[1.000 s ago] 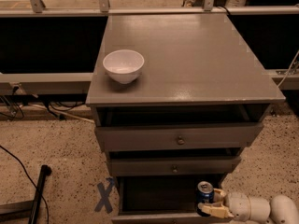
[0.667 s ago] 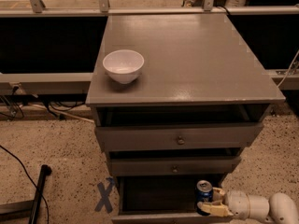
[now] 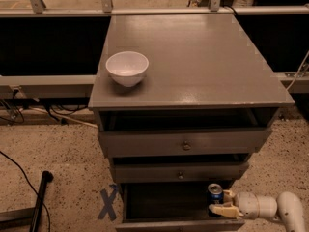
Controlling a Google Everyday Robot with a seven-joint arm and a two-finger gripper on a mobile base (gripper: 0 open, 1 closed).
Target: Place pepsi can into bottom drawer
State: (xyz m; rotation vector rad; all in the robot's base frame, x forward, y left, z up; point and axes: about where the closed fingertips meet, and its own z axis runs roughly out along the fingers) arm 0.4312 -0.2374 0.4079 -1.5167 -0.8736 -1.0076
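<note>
pepsi can (image 3: pixel 215 193), blue cylinder, clasped by tool (image 3: pixel 218 202), in bottom drawer (image 3: pixel 159 203)

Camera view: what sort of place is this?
Probably a robot test lab: loose cables on speckled floor, a blue tape X, and the gripper beside a pepsi can at the open bottom drawer.

White bowl (image 3: pixel 127 67) on cabinet top (image 3: pixel 203 57); blue X (image 3: pixel 108 203) on floor (image 3: pixel 63 144)

Hand (image 3: pixel 218 202) holds pepsi can (image 3: pixel 215 192) inside bottom drawer (image 3: pixel 164 203), at its right; bowl (image 3: pixel 127 67) atop cabinet (image 3: pixel 198 57)
</note>
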